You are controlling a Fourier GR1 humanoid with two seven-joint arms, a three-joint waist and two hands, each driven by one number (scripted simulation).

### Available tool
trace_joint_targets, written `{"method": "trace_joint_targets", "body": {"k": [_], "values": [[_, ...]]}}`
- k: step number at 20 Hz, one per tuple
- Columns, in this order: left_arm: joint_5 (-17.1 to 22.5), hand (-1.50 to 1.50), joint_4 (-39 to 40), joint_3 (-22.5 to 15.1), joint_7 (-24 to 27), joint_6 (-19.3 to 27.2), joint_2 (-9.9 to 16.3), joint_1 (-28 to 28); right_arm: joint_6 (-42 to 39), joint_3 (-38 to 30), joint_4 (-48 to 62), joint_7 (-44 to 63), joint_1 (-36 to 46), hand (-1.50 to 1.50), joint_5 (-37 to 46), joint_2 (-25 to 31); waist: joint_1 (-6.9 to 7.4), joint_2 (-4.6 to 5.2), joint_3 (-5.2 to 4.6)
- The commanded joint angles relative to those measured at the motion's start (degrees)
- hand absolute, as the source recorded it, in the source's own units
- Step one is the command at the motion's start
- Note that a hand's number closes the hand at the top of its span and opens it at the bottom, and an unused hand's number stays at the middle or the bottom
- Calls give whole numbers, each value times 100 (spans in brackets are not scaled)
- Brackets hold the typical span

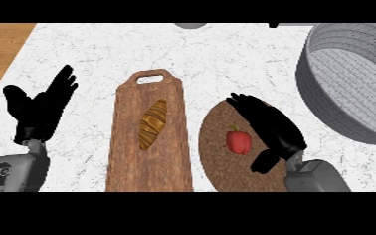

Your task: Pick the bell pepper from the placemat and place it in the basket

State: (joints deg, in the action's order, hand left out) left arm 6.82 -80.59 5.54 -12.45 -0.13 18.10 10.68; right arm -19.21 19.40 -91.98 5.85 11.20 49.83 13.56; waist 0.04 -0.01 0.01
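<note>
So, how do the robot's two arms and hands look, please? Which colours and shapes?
Both forearms are grey and blocky, with a boxy wrist section. The left forearm carries a small dark round mark on its side. The left hand and the right hand are plain black, each with slim fingers and a thumb. No cables or sleeves show.

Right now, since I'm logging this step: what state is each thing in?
bell pepper: on the placemat, not gripped
right hand: open, beside the pepper
left hand: open, resting at left
basket: holds nothing visible
croissant: lying on the cutting board
</note>
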Motion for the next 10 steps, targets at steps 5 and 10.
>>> {"method": "trace_joint_targets", "body": {"k": [5, 10], "values": [[-193, 0, -178, 76, -68, -61, -191, -47, -380, -335, -147, -671, -273, -150, -156, 90, -9, -2, -1], [-371, 0, 398, 168, 381, -79, -342, 51, 15, -20, 57, -837, -474, -150, 264, -260, -15, 2, -1]]}}
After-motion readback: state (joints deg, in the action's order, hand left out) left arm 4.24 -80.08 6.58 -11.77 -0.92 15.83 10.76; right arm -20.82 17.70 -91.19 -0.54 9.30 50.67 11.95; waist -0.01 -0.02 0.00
